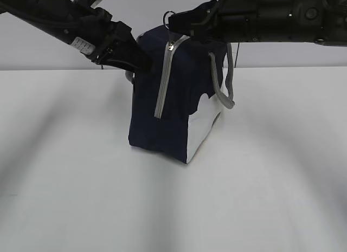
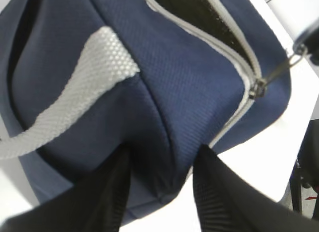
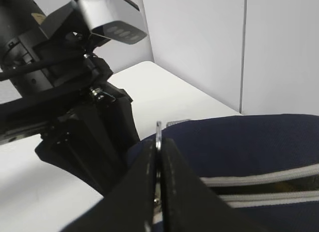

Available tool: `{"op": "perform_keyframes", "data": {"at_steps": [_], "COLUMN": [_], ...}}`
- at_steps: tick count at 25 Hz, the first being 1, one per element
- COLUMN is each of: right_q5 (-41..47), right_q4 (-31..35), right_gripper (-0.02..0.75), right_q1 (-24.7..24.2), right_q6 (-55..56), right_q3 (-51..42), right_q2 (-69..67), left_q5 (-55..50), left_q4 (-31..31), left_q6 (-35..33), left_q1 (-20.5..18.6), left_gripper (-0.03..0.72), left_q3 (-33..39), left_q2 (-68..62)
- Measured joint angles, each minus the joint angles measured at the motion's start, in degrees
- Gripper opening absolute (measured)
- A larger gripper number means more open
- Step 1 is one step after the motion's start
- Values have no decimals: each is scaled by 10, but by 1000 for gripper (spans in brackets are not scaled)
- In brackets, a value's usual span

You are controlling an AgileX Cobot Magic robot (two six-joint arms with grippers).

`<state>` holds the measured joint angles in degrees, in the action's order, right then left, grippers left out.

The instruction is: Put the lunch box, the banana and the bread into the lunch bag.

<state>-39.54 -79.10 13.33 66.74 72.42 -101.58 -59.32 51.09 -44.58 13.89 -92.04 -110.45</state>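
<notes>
The navy lunch bag (image 1: 162, 122) stands upright on the white table. Its grey zipper (image 1: 165, 78) runs shut down the near end, and along the top the zipper bands (image 3: 259, 189) lie apart over a dark gap. My left gripper (image 1: 138, 65) has its fingers on either side of the bag's upper left corner (image 2: 164, 137), closing on creased fabric. My right gripper (image 1: 173, 19) is shut on the ring zip-pull (image 3: 159, 127) above the bag's top edge. The slider (image 2: 256, 87) sits at the top corner. The lunch box, the banana and the bread are out of view.
A grey handle (image 1: 227, 84) hangs loose on the bag's right side, and another (image 2: 75, 97) lies across the left side. The left arm (image 3: 60, 92) is close to the right gripper. The white table (image 1: 260, 198) meets a grey wall behind.
</notes>
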Motion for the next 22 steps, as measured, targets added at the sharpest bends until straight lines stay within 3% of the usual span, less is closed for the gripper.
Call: {"op": "perform_keyframes", "data": {"at_steps": [2, 8, 22], "right_q5": [0, 0, 21], "right_q4": [-1, -4, 65], "right_gripper": [-16, -16, -16], "right_q1": [0, 0, 0], "right_q6": [0, 2, 12], "right_q3": [0, 0, 0], "right_q2": [0, 0, 0], "left_q5": [3, 2, -51], "left_q4": [0, 2, 19], "left_q6": [-5, -15, 8], "left_q1": [0, 0, 0], "left_gripper": [261, 19, 3], "left_q3": [0, 0, 0], "left_q2": [-2, -3, -3]}}
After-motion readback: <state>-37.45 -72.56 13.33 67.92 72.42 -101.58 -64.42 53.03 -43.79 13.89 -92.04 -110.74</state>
